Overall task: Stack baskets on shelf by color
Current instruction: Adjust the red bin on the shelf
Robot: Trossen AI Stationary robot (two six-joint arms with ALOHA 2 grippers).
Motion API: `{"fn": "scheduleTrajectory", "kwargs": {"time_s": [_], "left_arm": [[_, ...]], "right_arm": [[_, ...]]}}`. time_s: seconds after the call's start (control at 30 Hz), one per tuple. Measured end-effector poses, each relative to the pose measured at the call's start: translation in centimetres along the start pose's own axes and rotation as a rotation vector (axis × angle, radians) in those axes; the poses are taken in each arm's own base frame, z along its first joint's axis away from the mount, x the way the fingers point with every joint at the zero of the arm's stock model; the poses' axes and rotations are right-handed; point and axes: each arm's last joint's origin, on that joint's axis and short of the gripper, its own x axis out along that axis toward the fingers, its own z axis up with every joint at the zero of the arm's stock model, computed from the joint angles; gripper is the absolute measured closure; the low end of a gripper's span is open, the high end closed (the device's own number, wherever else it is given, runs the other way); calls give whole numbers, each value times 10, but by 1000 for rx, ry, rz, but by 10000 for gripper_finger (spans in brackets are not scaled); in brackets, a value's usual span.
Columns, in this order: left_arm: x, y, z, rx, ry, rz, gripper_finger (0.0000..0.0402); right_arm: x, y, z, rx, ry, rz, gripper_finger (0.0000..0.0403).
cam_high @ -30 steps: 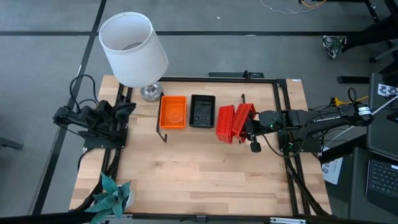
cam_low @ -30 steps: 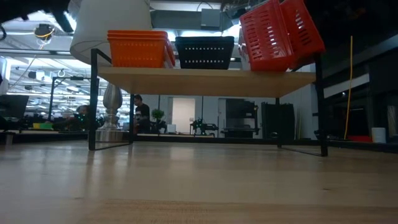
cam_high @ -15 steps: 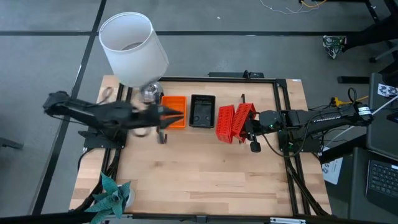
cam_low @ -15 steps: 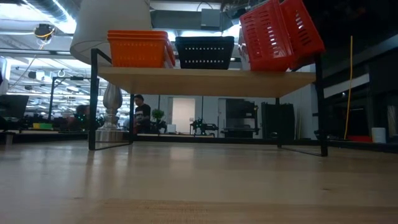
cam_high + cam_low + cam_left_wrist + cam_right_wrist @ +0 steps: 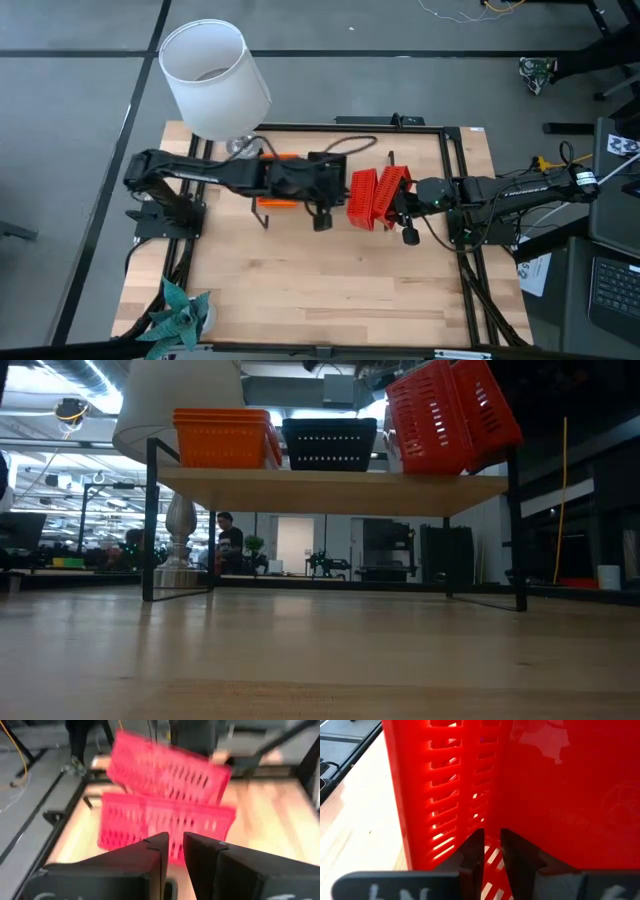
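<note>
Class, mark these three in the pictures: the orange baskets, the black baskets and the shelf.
orange baskets (image 5: pixel 222 440): low view, front wall of the stack.
black baskets (image 5: pixel 329 444): low view, front wall.
shelf (image 5: pixel 330 491): low view, front edge of the wooden plank.

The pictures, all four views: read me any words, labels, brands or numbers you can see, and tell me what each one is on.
No text reads clearly anywhere.
White marks on the right wrist mount: cut off, unreadable.
Round embossed mark on a red basket: too faint to read.
Papers beside the table: print too small.
Black-and-white pattern at the right edge: a marker, no words.
</note>
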Motion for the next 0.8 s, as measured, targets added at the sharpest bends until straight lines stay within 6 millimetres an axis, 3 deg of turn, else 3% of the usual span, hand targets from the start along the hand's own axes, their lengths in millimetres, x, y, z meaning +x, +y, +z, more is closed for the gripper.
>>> {"fn": "scheduleTrajectory", "kwargs": {"time_s": [0.33,0.8], "left_arm": [[31,-10,-15,8,119,-41,351],[35,-8,-14,-11,94,-37,351]], "right_arm": [[0,0,0,1,-1,10,331],[-8,0,16,1,64,37,331]]}}
